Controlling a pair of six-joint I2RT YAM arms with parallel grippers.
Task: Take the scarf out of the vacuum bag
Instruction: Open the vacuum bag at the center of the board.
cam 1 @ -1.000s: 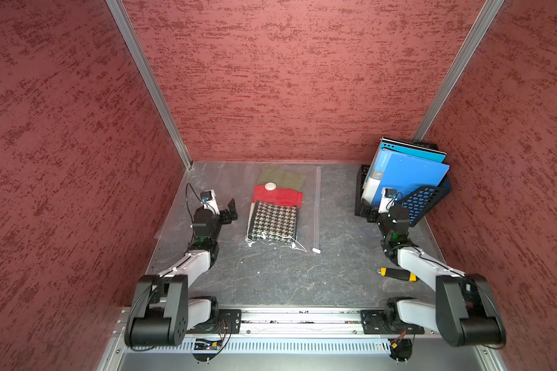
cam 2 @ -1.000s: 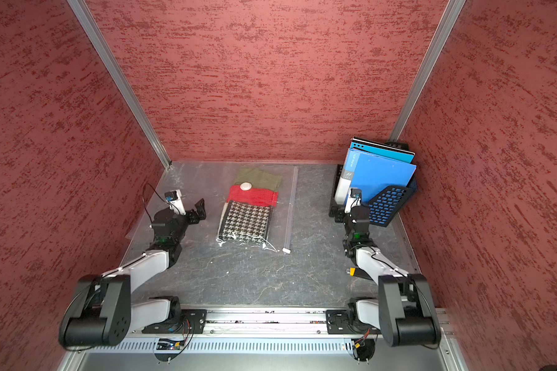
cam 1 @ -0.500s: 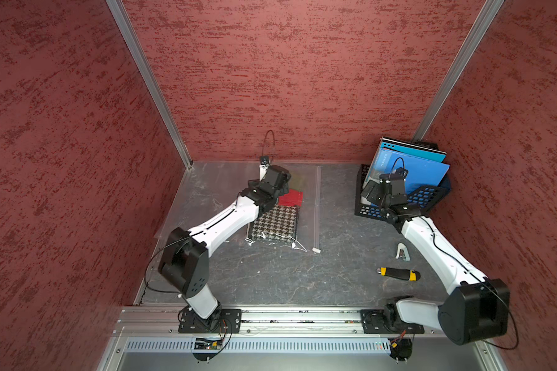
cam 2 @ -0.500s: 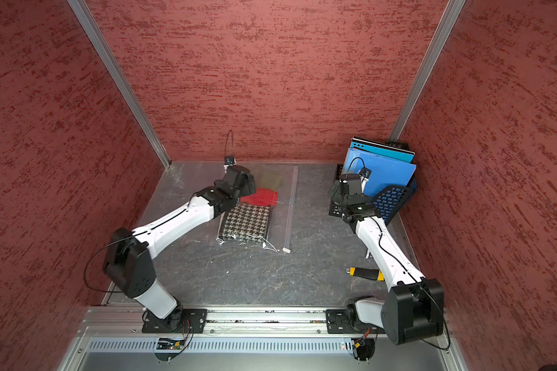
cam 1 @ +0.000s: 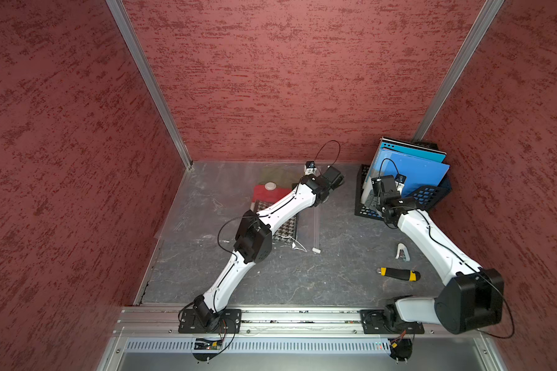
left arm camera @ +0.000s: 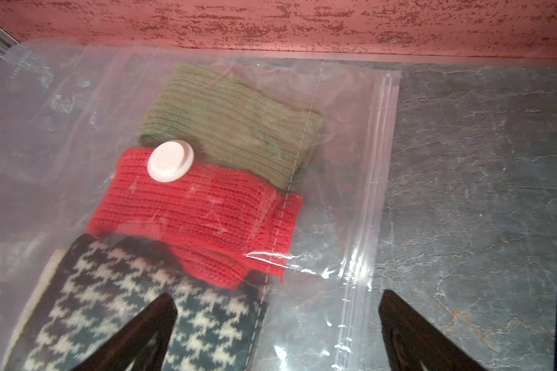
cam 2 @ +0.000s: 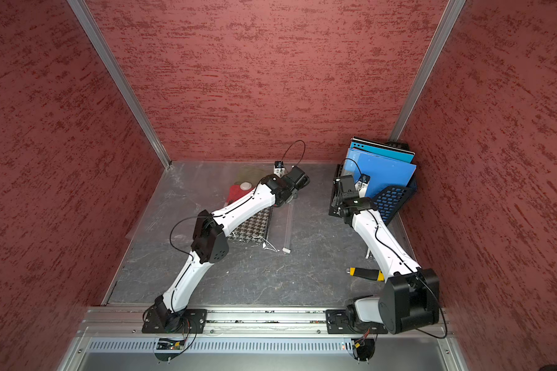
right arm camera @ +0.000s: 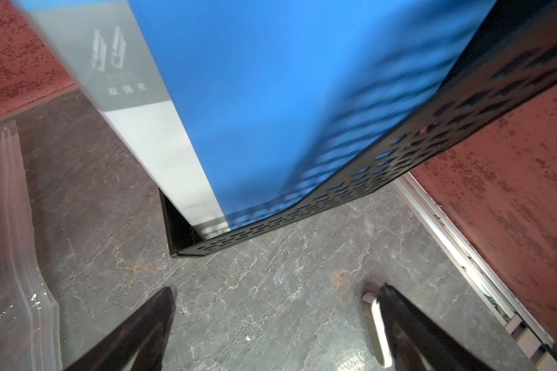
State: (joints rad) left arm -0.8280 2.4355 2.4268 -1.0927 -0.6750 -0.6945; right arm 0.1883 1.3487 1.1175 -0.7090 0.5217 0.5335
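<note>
The light is soft and even, coming from above, and both top views are sharp, with only weak shadows under my arms (cam 1: 280, 208). Just ahead of my left gripper (left arm camera: 277, 297), the vacuum bag (left arm camera: 335, 160) gives small white glints and a milky haze. Ahead of my right gripper (right arm camera: 277, 289), the blue folder (right arm camera: 270, 96) and the black rack (right arm camera: 399, 154) are smeared by blur. My fingers (right arm camera: 135, 334) look dark and unfocused.

1. Back wall (cam 1: 287, 80): red panel, rough streaked texture.
2. Side walls (cam 1: 61, 160): same red texture, one on each side.
3. Corner posts (cam 1: 148, 83): two, bare aluminium.
4. Table (cam 1: 319, 282): dark grey, marble-veined surface.
5. Front rail (cam 1: 303, 318): aluminium, along the table's near edge.
6. Light: even, with soft shadows.
</note>
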